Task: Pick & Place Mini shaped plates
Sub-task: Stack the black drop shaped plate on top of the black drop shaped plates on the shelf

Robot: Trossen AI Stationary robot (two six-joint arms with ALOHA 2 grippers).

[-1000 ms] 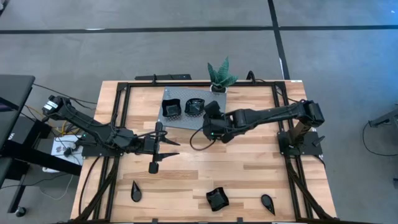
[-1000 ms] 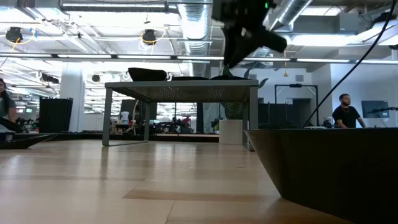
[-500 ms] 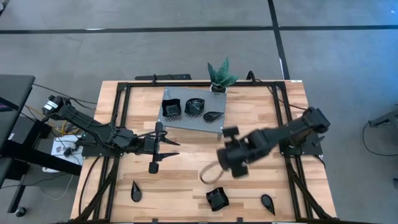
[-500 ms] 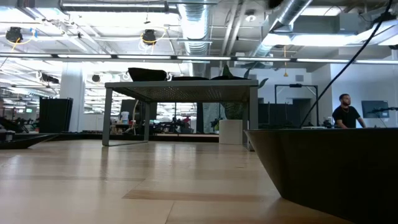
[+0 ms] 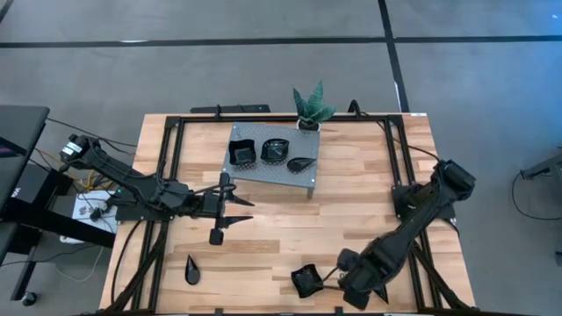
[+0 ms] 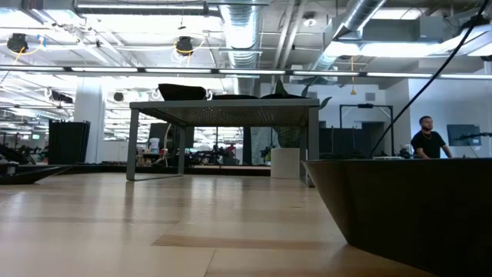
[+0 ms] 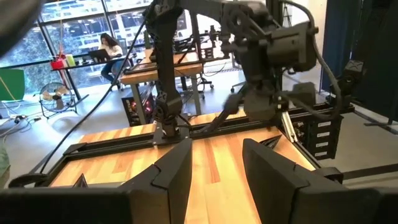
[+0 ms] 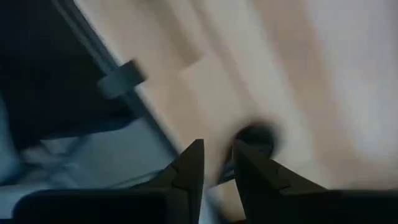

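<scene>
Three mini shaped plates, glossy black, lie on a grey perforated platform [image 5: 263,173]: a square one [image 5: 241,154], a roundish one [image 5: 276,151] and a leaf-shaped one [image 5: 301,163]. On the wood lie a teardrop plate [image 5: 192,269] and a square plate [image 5: 306,281]. My right gripper [image 5: 356,294] points steeply down near the table's near edge, just right of that square plate. Its fingers stand narrowly open [image 8: 217,165] with a blurred dark roundish thing [image 8: 254,138] beyond them. My left gripper [image 7: 214,168] hangs level over the table's left half, open and empty.
A green potted plant [image 5: 311,107] stands behind the platform. Black frame rails [image 5: 171,175] run along the table's sides. In the low view a big dark plate wall [image 6: 400,208] fills the near right. People sit at desks in the room beyond.
My right gripper has swung from the platform toward the table's near edge and somewhat right, sinking a little and rolling about its own line. A leaf-shaped plate that it covered now lies in plain view on the platform.
</scene>
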